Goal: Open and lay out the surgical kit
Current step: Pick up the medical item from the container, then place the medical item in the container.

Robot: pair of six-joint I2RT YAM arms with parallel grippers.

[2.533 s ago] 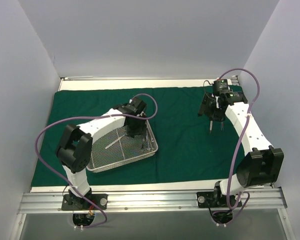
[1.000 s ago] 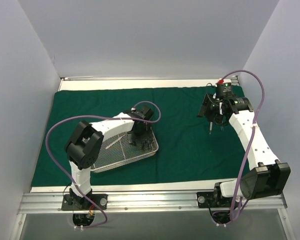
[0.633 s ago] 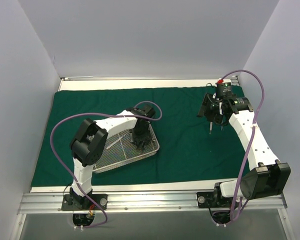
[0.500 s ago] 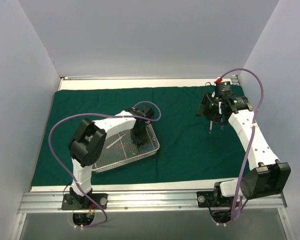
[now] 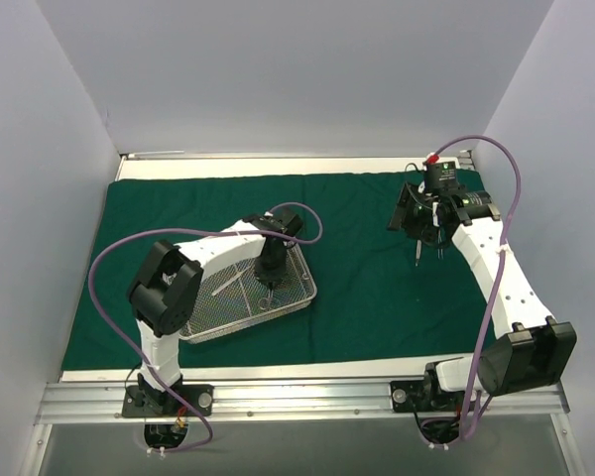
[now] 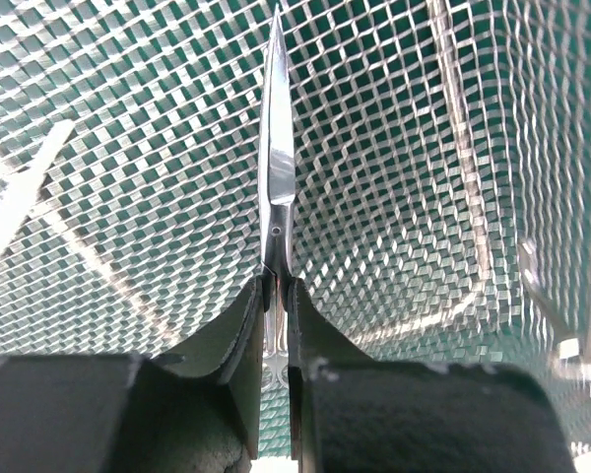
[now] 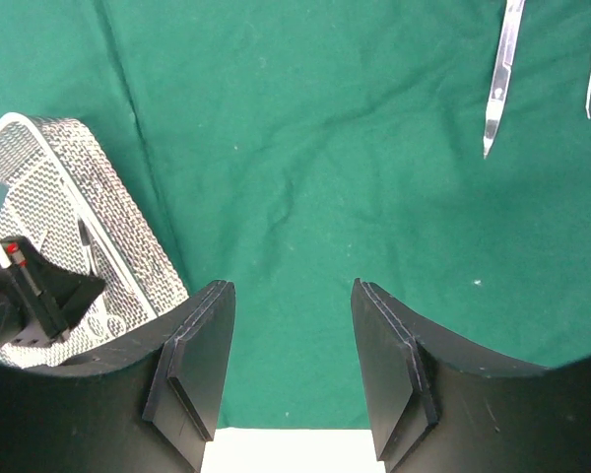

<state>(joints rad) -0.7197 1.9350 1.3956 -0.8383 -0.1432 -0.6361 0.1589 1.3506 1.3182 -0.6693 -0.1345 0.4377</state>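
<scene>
Silver instrument (image 6: 276, 187) in left hand (image 6: 277, 296), other instruments (image 6: 460, 158) alongside in mesh tray (image 6: 138, 99)

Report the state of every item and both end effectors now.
Drape: spread flat.
Mesh tray: on drape, instruments inside.
Pointed instrument: in tray, gripped.
Left end effector: shut on pointed instrument.
Right end effector: open, empty.
Flat instrument: laid on drape outside tray.
</scene>
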